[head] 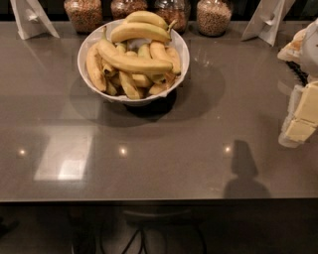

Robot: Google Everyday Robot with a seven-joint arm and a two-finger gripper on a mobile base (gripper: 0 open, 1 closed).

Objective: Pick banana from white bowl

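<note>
Farthest from the pincer, at the far left corner of the table (164, 158), we see a white folded stand (32, 17). Next along the back edge, all of it to the pincer's left and farther back, comes a row of four glass jars (83, 14) with a brownish, grainy fill.

In front of the jars, well apart from the pincer and to its left, sits the white bowl (82, 55). It rests upright on the table and is heaped with yellow bananas (134, 63). One long banana (140, 31) lies across the top of the heap nearest the jars, and another lies slantwise over the middle. None has been lifted out, and nothing touches the bowl.

Closer to the pincer, behind it at the back edge, stands a second white stand (266, 20). On the bare table in front of the pincer and slightly to its left lies a dark shadow (243, 171).

The pincer (300, 121) itself hangs at the right edge of the view, over the table's right side, showing cream-coloured blocks, and it is cut off by the frame. It is wide open; we see nothing held in it.
</note>
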